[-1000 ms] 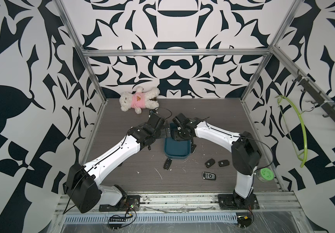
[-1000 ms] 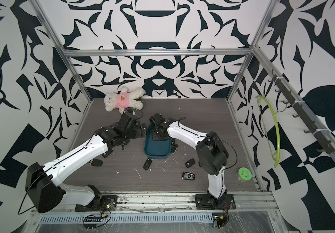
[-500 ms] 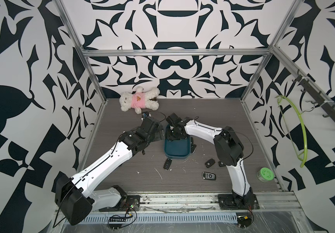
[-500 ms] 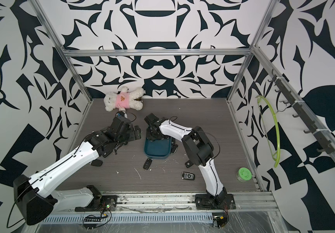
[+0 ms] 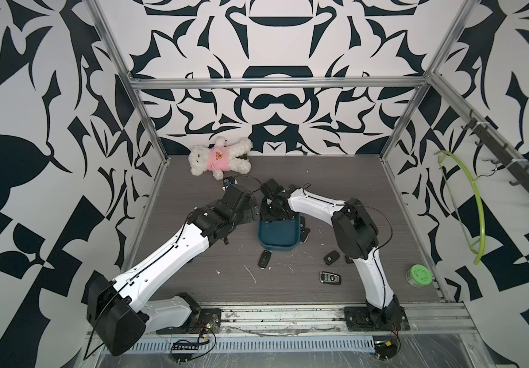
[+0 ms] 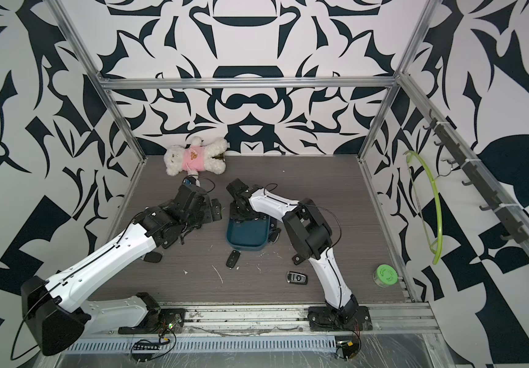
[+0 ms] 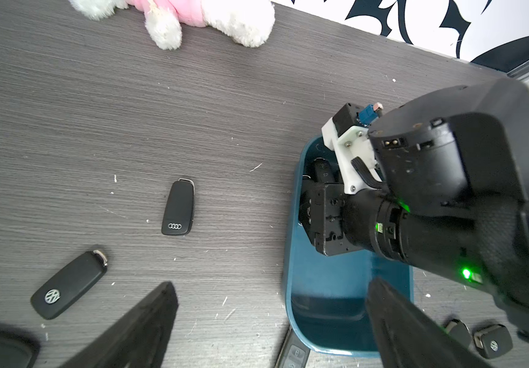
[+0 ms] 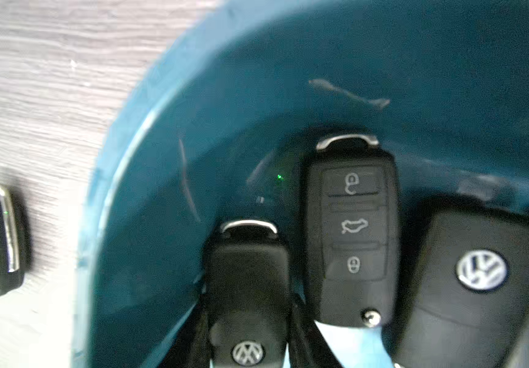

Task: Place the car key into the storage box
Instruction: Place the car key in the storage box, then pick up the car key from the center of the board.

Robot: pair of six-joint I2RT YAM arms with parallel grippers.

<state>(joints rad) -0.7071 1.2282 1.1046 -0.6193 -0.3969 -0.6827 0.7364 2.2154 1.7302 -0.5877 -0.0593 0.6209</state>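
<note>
Two arms meet at the storage box (image 5: 277,235) in both top views, but only the right gripper (image 5: 275,216) is over its inside. It points down at the far end, the end toward the plush bear (image 5: 220,156). The left gripper (image 5: 251,212) is just beside the box's left wall, outside it. Several loose keys (image 5: 264,258) lie on the table (image 5: 288,188) near the front of the box. The car key itself is hidden here under the right gripper.

In the left wrist view the left gripper (image 7: 271,285) has its jaws spread wide and holds nothing. The right gripper reaches down into the storage box (image 7: 320,302).

In the right wrist view the car key (image 8: 249,286) lies low inside the box, directly between the fingers (image 8: 193,341) of the right gripper. Its long axis runs along the fingers, and the metal ring end points away from the wrist, toward the rounded wall. A buttoned key (image 8: 351,235) lies parallel, just beside it, and a badge key (image 8: 480,280) lies further on that side. The fingers stand close on both sides of the car key; whether they press it or have let it go, I cannot tell. I judge that the key is in its place, so the coming move is to open across its short axis and rise straight up, clear of the buttoned key.
</note>
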